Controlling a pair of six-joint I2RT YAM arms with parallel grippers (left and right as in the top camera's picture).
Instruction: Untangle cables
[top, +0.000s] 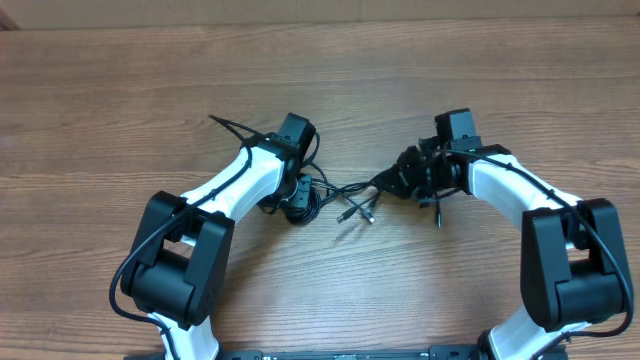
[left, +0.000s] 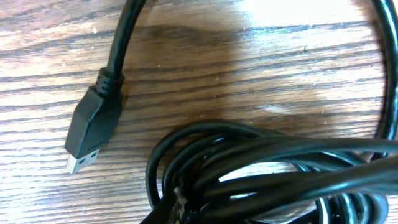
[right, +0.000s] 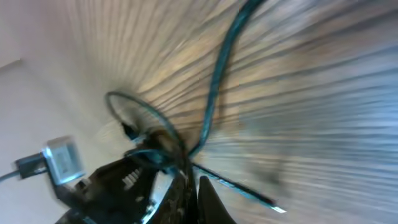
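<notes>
Coil (left: 267, 168) of black cord sits under my left claw (top: 298, 196), several loops stacked and crossing on the wooden table (top: 120, 100). That claw is closed down almost to nothing. The strands bunch toward it at the bottom of my left wrist view, so I judge it pinches the cables (top: 350, 190) there, though my own fingers barely show. Just beside the coil a USB plug (left: 87, 134) lies flat and free on the wood.

Moving right, several cords run across the gap between my arms, with two small loose plugs (top: 357, 213) just below them.

On the right, my right claw (top: 408, 178) is shut and empty beside a cord. Its wrist view is blurred, but a strand (right: 214, 93) leads from near the fingers out over the table, and a small loop (right: 134, 112) stands near them.

The risk, as I judge it: if both claws grip the same tangle, pulling apart could cinch the crossings tighter instead of freeing them. A plug head could snag inside a loop. My left pinch may hold several loops at once and drag the whole coil along.
</notes>
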